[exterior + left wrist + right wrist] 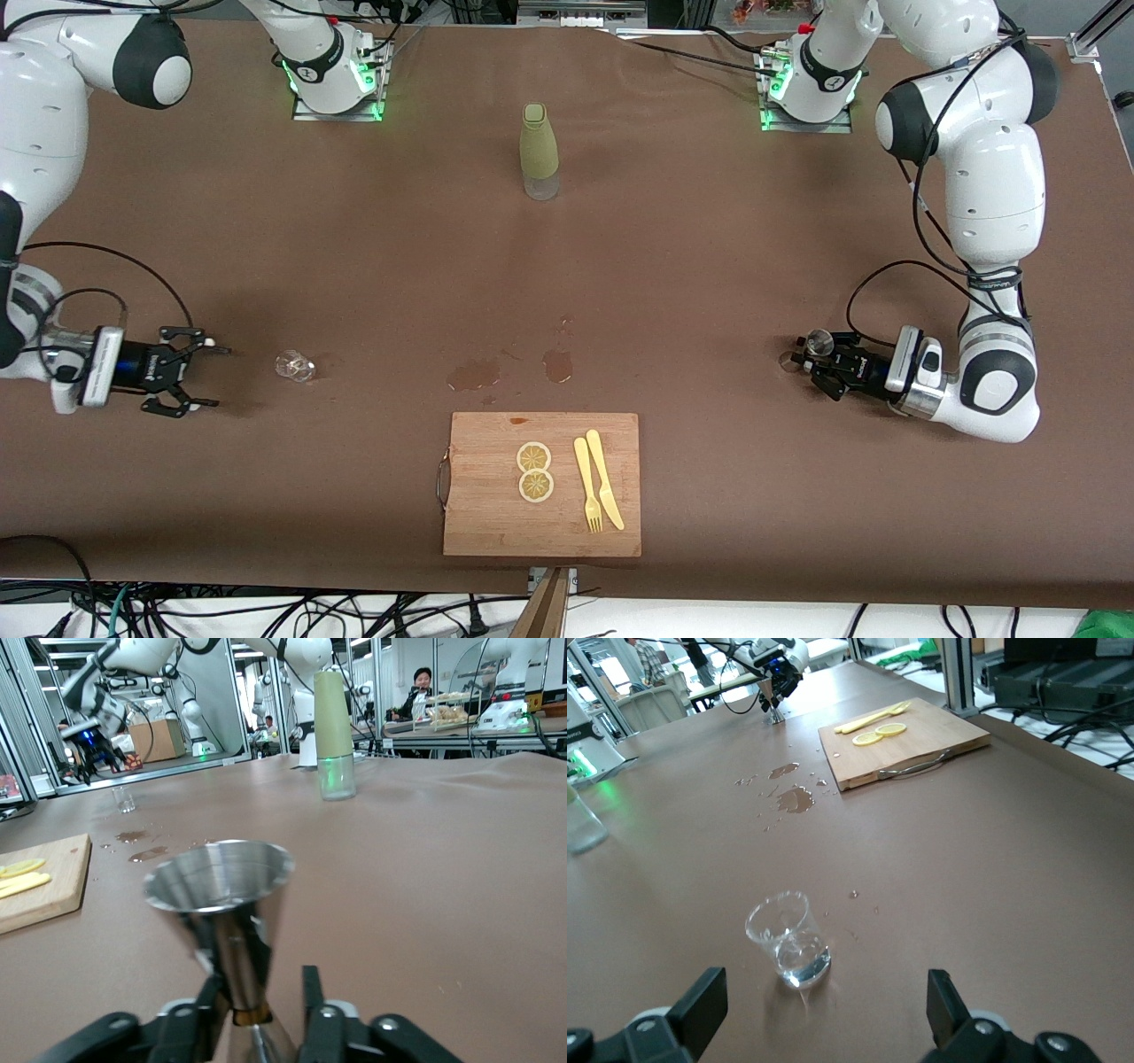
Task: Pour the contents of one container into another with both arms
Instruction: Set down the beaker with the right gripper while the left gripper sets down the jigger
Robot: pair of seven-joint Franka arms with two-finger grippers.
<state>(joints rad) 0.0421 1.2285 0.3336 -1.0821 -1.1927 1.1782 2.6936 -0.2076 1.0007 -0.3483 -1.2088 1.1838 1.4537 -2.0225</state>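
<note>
Steel jigger (pixel 221 904) stands on the table between my left gripper (pixel 259 1010) fingers, jaws slackened, barely touching. Right gripper (pixel 824 1010) spread wide, empty, just short of the glass (pixel 788 939). Pour looks finished; next, back both away cleanly.

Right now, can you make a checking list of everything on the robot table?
Surface: brown table, wet spills near the cutting board.
Job's things: small glass upright; metal jigger upright.
Clutter: green bottle; lemon slices, plastic fork and knife on board.
Grippers: right gripper open, clear of glass; left gripper loosely around jigger.
Cables: at table's front edge.
Surroundings: lab benches, a person.
</note>
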